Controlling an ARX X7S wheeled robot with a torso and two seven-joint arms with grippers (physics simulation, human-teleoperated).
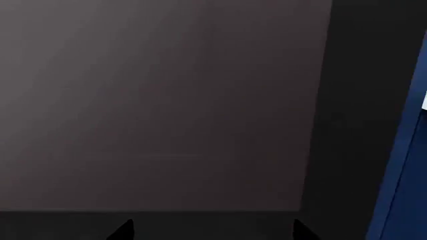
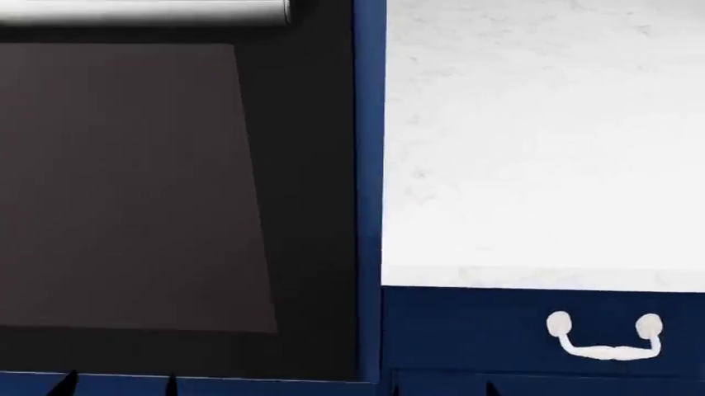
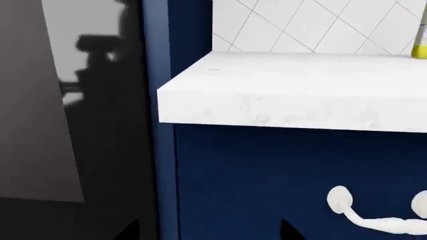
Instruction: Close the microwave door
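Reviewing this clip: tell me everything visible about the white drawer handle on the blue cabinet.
The white drawer handle is a glossy bail pull: two round mounts joined by a curved bar that sags below them. It sits on the dark blue cabinet front, just beneath the white marbled countertop, right of the dark appliance panel. The right wrist view shows its left mount, most of the bar and part of the right mount; the rest is cropped. Nothing touches it, and neither gripper is near it.

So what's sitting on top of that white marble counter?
From the head camera, the white marble countertop looks bare. The right wrist camera shows a yellow object at the far edge by the white tiled wall, mostly cut off, so I can't identify it.
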